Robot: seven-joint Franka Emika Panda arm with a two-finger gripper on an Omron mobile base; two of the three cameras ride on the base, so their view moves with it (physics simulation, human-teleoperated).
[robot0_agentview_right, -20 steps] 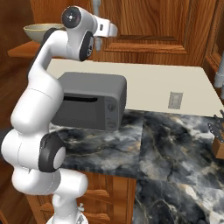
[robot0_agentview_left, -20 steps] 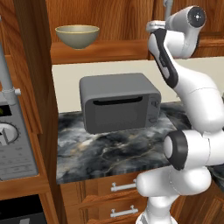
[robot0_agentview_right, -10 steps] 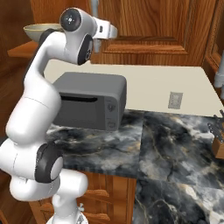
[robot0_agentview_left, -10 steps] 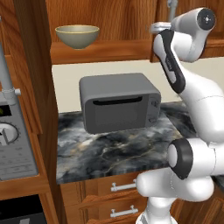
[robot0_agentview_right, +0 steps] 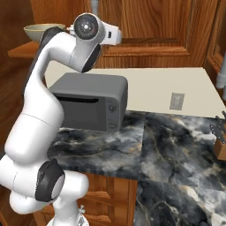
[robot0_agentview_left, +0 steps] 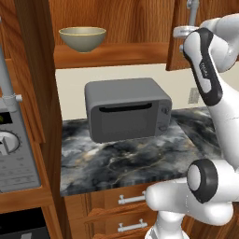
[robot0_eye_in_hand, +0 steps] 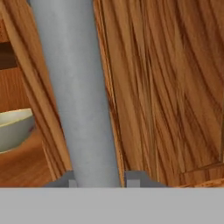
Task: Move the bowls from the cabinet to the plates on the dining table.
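Observation:
One bowl (robot0_agentview_left: 83,38), grey-olive with a pale rim, sits on the shelf (robot0_agentview_left: 121,55) of the open cabinet; it also shows at the far left as the bowl (robot0_agentview_right: 42,31) and the bowl (robot0_eye_in_hand: 13,129). My gripper (robot0_eye_in_hand: 98,179) is raised at the cabinet door (robot0_eye_in_hand: 166,87) and is shut on its long silver bar handle (robot0_eye_in_hand: 74,87), one fingertip on each side. From the left base view the gripper (robot0_agentview_left: 189,25) meets the handle (robot0_agentview_left: 193,8) at the door's edge, well right of the bowl. The plates and the dining table are out of view.
A grey toaster oven (robot0_agentview_left: 126,114) stands on the marbled counter (robot0_agentview_left: 130,161) below the shelf. A wall oven panel (robot0_agentview_left: 14,154) is at the left, a knife block (robot0_agentview_right: 219,143) at the counter's far right, and wooden drawers (robot0_agentview_left: 126,205) under the counter.
The jaws have come together on the door handle. My upper arm and elbow have swung to the right in the left base view; bowl and toaster oven are unmoved.

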